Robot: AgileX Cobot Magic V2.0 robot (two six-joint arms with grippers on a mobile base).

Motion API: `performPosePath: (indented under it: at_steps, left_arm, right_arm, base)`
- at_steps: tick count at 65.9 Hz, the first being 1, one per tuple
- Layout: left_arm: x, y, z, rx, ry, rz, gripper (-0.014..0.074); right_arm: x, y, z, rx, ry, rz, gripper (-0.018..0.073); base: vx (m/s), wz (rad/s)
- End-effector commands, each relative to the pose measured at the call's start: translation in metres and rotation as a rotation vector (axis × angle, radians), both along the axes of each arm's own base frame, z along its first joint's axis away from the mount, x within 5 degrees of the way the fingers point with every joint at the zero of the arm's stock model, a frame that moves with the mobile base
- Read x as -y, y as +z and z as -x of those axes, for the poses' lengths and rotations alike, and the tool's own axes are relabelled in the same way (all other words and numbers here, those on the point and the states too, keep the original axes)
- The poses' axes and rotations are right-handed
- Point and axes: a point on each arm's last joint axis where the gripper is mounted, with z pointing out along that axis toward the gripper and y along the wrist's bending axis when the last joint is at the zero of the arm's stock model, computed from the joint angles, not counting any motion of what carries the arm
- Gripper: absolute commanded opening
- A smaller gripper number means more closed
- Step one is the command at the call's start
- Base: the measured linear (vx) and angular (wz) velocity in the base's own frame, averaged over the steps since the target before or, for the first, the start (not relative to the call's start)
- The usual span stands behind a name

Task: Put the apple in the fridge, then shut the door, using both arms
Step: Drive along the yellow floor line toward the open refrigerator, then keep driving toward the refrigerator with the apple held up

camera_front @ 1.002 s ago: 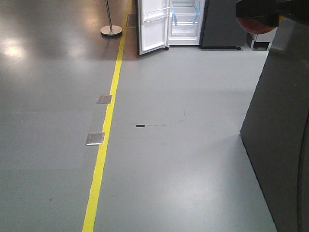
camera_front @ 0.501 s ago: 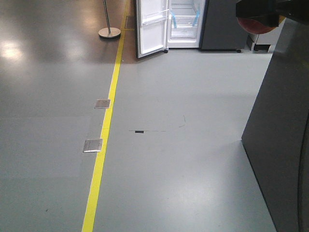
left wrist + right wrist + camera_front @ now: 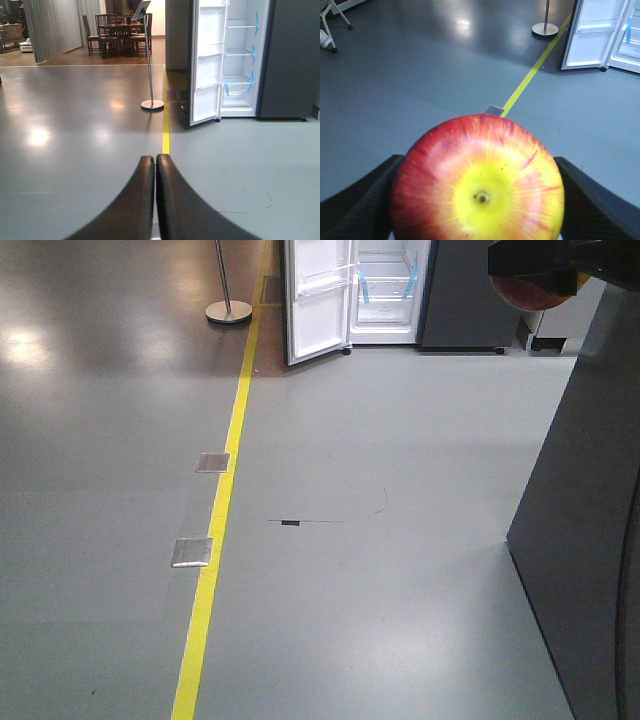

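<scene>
The red and yellow apple (image 3: 477,185) fills the right wrist view, gripped on both sides by my right gripper (image 3: 479,202), which is shut on it. From the front camera only a red sliver of the apple (image 3: 528,293) shows at the top right, under the gripper's black body. The fridge (image 3: 386,290) stands far ahead across the floor, its white interior and blue tape exposed. Its door (image 3: 318,302) is swung wide open to the left. My left gripper (image 3: 155,161) is shut on nothing, pointing at the floor before the fridge (image 3: 241,60) and the open door (image 3: 206,70).
A yellow floor line (image 3: 218,530) runs toward the door, with two metal floor plates (image 3: 213,462) beside it. A stanchion base (image 3: 228,311) stands left of the door. A dark grey cabinet (image 3: 465,290) adjoins the fridge. A tall dark panel (image 3: 585,540) rises close on my right.
The floor plates and the black floor mark have slid down the front view, so the base has rolled forward toward the fridge. Both grippers keep their state.
</scene>
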Motion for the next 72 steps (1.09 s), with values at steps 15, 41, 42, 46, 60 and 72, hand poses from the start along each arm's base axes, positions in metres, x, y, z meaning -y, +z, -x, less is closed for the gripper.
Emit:
performPosePath:
  at_steps: [15, 41, 42, 46, 60, 72]
  left_arm:
    - [0.0027, 0.0135, 0.0011, 0.095, -0.031, -0.002, -0.0006]
    - [0.0027, 0.0135, 0.0011, 0.095, -0.031, -0.002, -0.0006]
    - [0.0027, 0.0135, 0.0011, 0.095, -0.031, -0.002, -0.0006]
    - [0.0027, 0.0135, 0.0011, 0.095, -0.031, -0.002, -0.0006]
    - [0.0027, 0.0135, 0.0011, 0.095, -0.031, -0.002, -0.0006]
    - [0.0027, 0.0135, 0.0011, 0.095, -0.031, -0.002, -0.0006]
  right_arm:
    - [0.0014, 0.0239, 0.0101, 0.111, -0.025, -0.047, 0.0122]
    - [0.0014, 0.0239, 0.0101, 0.111, -0.025, -0.047, 0.0122]
    - [0.0014, 0.0239, 0.0101, 0.111, -0.025, -0.047, 0.0122]
    - [0.0014, 0.0239, 0.0101, 0.111, -0.025, -0.047, 0.0122]
    - [0.0014, 0.0239, 0.0101, 0.111, -0.025, -0.047, 0.0122]
    - [0.0014, 0.0239, 0.0101, 0.111, -0.025, -0.047, 0.0122]
  base:
    - [0.07, -0.01]
    - [0.07, 0.0]
    - [0.06, 0.0]
    - [0.07, 0.0]
    - [0.07, 0.01]
    - [0.08, 0.0]
